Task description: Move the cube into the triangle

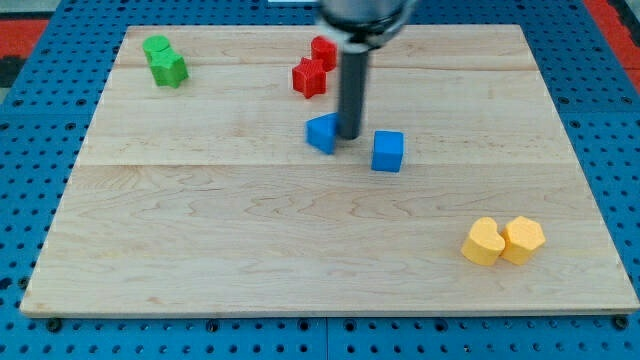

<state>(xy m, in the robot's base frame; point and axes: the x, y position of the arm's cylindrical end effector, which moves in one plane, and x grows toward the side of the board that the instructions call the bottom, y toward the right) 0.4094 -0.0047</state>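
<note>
A blue cube (388,151) sits on the wooden board (250,230) a little right of centre. A blue triangle block (322,132) lies just to its left, a short gap between them. My tip (350,136) stands at the triangle's right side, touching or almost touching it, with the cube a small distance to the tip's right. The dark rod rises from there to the view's top.
Two red blocks, a star shape (309,77) and another (323,50) above it, lie near the top centre behind the rod. Two green blocks (165,61) sit at the top left. Two yellow blocks (484,242) (524,239) touch each other at the bottom right.
</note>
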